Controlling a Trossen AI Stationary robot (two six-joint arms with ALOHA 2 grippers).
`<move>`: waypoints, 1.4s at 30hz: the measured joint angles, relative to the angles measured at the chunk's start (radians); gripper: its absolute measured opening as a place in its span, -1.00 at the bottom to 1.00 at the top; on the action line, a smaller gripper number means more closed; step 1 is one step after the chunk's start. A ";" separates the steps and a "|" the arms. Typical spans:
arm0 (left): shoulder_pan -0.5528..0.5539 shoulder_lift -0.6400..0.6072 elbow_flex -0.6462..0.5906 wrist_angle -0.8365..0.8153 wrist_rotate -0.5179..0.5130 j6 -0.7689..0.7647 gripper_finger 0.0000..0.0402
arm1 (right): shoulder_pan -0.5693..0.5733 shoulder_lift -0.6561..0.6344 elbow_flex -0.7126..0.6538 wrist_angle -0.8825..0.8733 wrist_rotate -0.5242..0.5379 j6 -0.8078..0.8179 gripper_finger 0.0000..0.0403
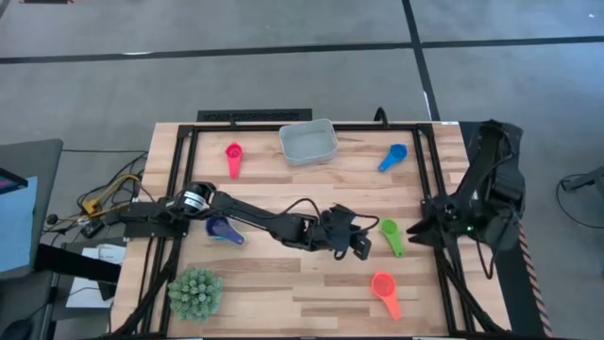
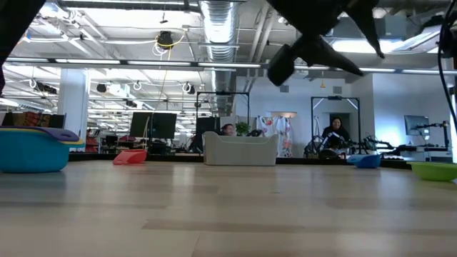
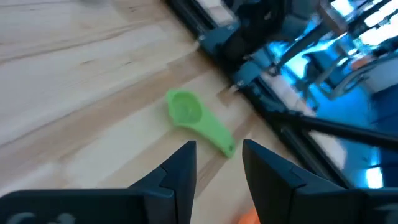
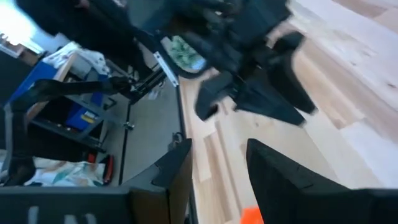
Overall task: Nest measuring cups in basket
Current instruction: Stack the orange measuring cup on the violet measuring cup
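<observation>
While I am reaching my left arm out over the middle of the table (image 1: 283, 283), my left gripper (image 1: 360, 246) is hanging above the wood with its fingers (image 3: 180, 171) spread apart and holding nothing. My right gripper (image 1: 415, 229) is waiting at the 3 o'clock edge of the table, with its fingers (image 4: 277, 168) apart and empty too.

The basket (image 1: 309, 142) is sitting at 12 o'clock, near the far edge. The spiky green plant (image 1: 195, 292) is sitting at 8 o'clock.

The cups are lying all around, well apart from the basket. The orange cup (image 1: 384, 289) is lying at 5 o'clock. The green cup (image 1: 392, 234) is lying at 3 o'clock, just beside my left gripper, between my two grippers. The blue cup (image 1: 393, 157) is lying at 2 o'clock. The dark blue cup (image 1: 223, 229) is lying at 9 o'clock, partly under my left arm. The red cup (image 1: 233, 157) is lying at 11 o'clock.
</observation>
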 joint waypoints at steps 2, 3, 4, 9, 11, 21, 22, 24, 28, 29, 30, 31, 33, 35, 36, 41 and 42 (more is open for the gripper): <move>-0.004 0.016 -0.002 0.010 0.013 -0.009 -0.41 | 0.001 0.016 0.000 0.027 0.001 -0.017 -0.12; -0.006 0.026 -0.002 0.035 0.024 -0.015 -0.41 | 0.002 0.024 0.000 0.030 0.002 -0.018 -0.13; -0.007 0.034 -0.001 0.044 0.030 -0.029 -0.41 | 0.001 0.029 0.000 0.030 0.003 -0.017 -0.13; -0.014 0.054 0.000 0.023 0.050 -0.105 -0.41 | 0.001 0.048 0.000 0.022 0.002 -0.029 -0.15; -0.014 0.064 0.000 0.018 0.060 -0.119 -0.42 | 0.001 0.048 0.000 0.014 0.003 -0.045 -0.15; -0.013 0.124 0.029 0.090 0.102 -0.161 -0.48 | 0.000 0.030 0.000 -0.021 0.008 -0.047 -0.13; -0.013 0.138 0.054 0.100 0.103 -0.158 -0.49 | 0.000 0.029 0.000 -0.023 0.009 -0.046 -0.13; -0.013 0.144 0.086 0.074 0.103 -0.142 -0.49 | 0.000 0.030 0.000 -0.028 0.009 -0.046 -0.14; -0.012 0.145 0.124 0.021 0.093 -0.099 -0.49 | 0.000 0.028 0.000 -0.033 0.009 -0.033 -0.15; -0.011 0.145 0.131 0.006 0.087 -0.087 -0.49 | 0.000 0.026 0.000 -0.033 0.009 -0.026 -0.15; -0.009 0.146 0.142 -0.009 0.085 -0.074 -0.49 | 0.000 0.025 0.000 -0.037 0.009 -0.022 -0.14; -0.008 0.147 0.156 -0.018 0.088 -0.068 -0.49 | 0.000 0.024 0.000 -0.038 0.009 -0.020 -0.14; -0.006 0.145 0.171 -0.002 0.092 -0.061 -0.49 | 0.000 0.024 0.000 -0.034 0.009 -0.020 -0.13; -0.005 0.142 0.172 -0.005 0.084 -0.058 -0.49 | 0.000 0.024 0.000 -0.035 0.009 -0.011 -0.12; -0.004 0.144 0.171 -0.007 0.079 -0.053 -0.49 | 0.000 0.024 0.000 -0.035 0.009 -0.004 -0.12; -0.005 0.146 0.169 0.008 0.077 -0.051 -0.49 | 0.000 0.024 0.000 -0.035 0.009 0.007 -0.14; -0.005 0.146 0.169 0.009 0.077 -0.052 -0.49 | 0.000 0.024 0.000 -0.034 0.009 0.008 -0.14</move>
